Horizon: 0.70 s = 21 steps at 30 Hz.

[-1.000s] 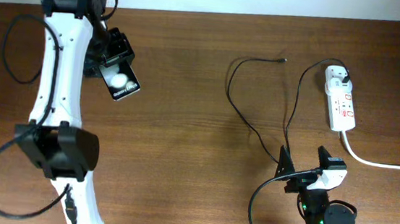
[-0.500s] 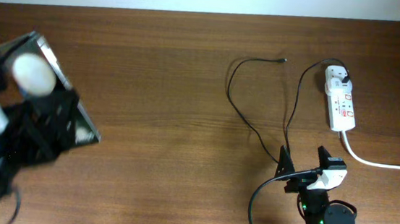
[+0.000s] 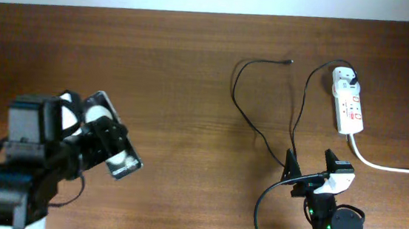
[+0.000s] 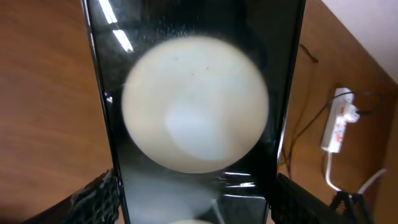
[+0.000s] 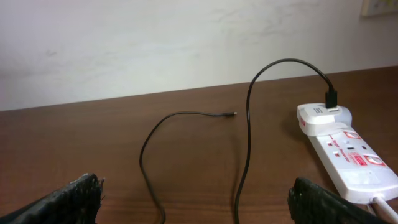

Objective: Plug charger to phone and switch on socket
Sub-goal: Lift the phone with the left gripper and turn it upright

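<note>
Progress is partial, by my reading: the charger (image 3: 235, 87) has its plug (image 5: 331, 99) seated in the end outlet of the socket (image 3: 349, 108), which lies at the far right of the desk (image 3: 192, 91), but its small tip (image 3: 290, 61) lies loose on the wood, joined to nothing. Phone (image 3: 121, 160) and tip are well apart. The phone is at the near left, tilted and seemingly raised off the desk, clamped across its width by the left fingers (image 4: 93, 200). In the left wrist view its dark face with the large white circle fills the frame, and a finger shows at either lower corner against its edges. Most of the job is left: bringing phone and tip together, pushing the tip into the phone's port, and pressing a red switch (image 5: 359, 159) on the socket. Whether any switch is already on I cannot tell from these views. The left arm (image 3: 29, 121) is raised high at the near left edge, its wrist turned so that the phone slants across the overhead view. The right arm (image 3: 339, 226) sits at the near edge, facing the far wall. The right fingers (image 5: 71, 199) are spread wide and hold nothing, with the cable's slack lying on the desk ahead of them.
</note>
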Available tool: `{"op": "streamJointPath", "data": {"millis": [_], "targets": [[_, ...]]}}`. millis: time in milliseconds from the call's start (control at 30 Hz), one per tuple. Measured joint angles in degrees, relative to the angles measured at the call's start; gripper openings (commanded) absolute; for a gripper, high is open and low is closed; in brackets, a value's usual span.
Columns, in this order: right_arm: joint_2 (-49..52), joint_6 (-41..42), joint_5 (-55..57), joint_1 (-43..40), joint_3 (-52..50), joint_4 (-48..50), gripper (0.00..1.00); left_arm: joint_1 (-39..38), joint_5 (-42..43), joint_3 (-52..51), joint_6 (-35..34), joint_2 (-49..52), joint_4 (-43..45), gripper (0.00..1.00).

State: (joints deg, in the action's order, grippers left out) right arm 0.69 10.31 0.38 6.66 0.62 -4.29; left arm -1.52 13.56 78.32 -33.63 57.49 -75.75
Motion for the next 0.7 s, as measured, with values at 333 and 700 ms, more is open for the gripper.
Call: {"op": "streamJointPath", "data": {"millis": [333,700], "targets": [[0.0,0.0,0.0,0.0,0.0,0.0,0.99,0.0,19.3,-12.1,-7.0,11.7,15.5,0.59],[0.0,0.0,0.0,0.0,0.0,0.0,0.99,6.3,53.8,-12.1,-7.9,25.0,18.0,0.59]]}}
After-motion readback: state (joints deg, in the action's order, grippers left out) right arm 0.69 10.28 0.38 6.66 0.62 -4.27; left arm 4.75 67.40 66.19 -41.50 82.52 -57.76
